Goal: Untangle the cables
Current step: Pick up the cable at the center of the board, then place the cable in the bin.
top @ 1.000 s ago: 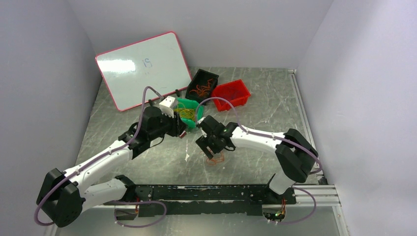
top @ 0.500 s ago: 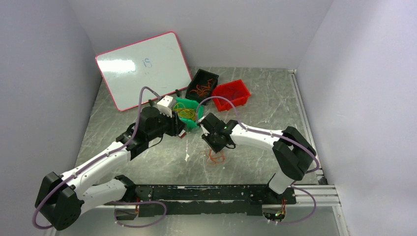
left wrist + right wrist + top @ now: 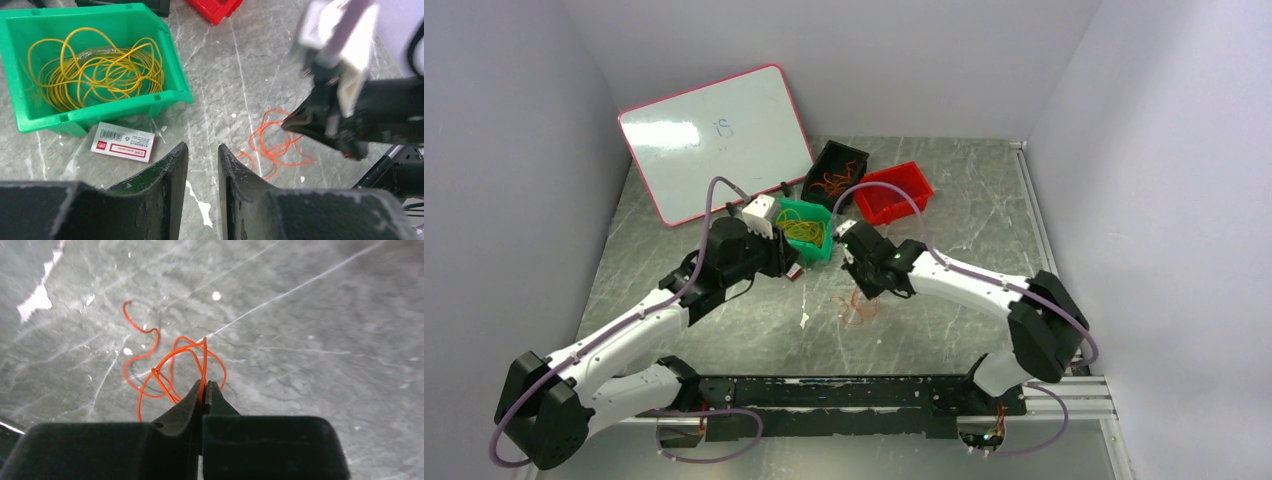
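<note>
A tangle of thin orange cable (image 3: 170, 365) lies on the marble table top (image 3: 861, 308). My right gripper (image 3: 204, 385) is shut on one upright strand of it, and the loops trail down to the left. In the left wrist view the same orange cable (image 3: 275, 142) sits under the right gripper's black tip (image 3: 300, 120). My left gripper (image 3: 200, 150) hovers left of it, jaws slightly apart with nothing between them. Yellow cables (image 3: 95, 70) lie coiled in the green bin (image 3: 175, 95).
A black bin (image 3: 834, 172) holding orange wires and a red bin (image 3: 894, 190) stand behind the green bin (image 3: 804, 232). A white label card (image 3: 122, 141) lies in front of the green bin. A whiteboard (image 3: 714, 140) leans at the back left.
My right gripper has shut on the orange cable and moved slightly away from the arm bases, pulling a strand up. The left arm has barely moved.
</note>
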`<action>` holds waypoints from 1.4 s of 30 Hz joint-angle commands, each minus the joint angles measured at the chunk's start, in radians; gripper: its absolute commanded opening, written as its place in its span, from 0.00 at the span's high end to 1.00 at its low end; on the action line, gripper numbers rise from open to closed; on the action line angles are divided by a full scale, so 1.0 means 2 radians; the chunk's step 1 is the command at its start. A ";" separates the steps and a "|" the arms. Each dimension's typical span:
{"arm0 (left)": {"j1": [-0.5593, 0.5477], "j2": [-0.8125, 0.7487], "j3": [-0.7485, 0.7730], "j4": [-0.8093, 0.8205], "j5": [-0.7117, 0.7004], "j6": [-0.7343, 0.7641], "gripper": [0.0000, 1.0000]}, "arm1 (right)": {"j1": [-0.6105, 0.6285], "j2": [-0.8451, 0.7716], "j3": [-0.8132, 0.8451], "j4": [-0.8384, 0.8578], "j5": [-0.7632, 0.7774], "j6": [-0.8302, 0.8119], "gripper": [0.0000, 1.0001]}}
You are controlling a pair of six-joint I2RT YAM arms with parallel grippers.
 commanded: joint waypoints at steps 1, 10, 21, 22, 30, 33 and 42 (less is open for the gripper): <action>0.005 -0.012 0.016 -0.021 -0.030 0.005 0.67 | -0.011 -0.045 0.042 -0.011 0.059 0.010 1.00; 0.014 -0.031 0.028 -0.070 -0.097 -0.007 0.64 | -0.104 -0.066 0.121 0.054 0.058 -0.017 1.00; 0.039 -0.063 0.032 -0.125 -0.122 0.002 0.60 | -0.152 0.084 0.339 0.082 0.035 -0.081 1.00; 0.041 -0.065 0.033 -0.130 -0.125 0.005 0.60 | -0.154 0.097 0.357 0.082 0.035 -0.085 1.00; 0.048 -0.073 0.046 -0.157 -0.135 0.025 0.59 | -0.161 0.211 0.472 0.068 0.042 -0.113 1.00; 0.049 -0.076 0.047 -0.160 -0.137 0.028 0.59 | -0.162 0.241 0.496 0.065 0.047 -0.119 1.00; 0.049 -0.078 0.049 -0.169 -0.134 0.033 0.59 | -0.167 0.313 0.516 0.097 0.031 -0.126 1.00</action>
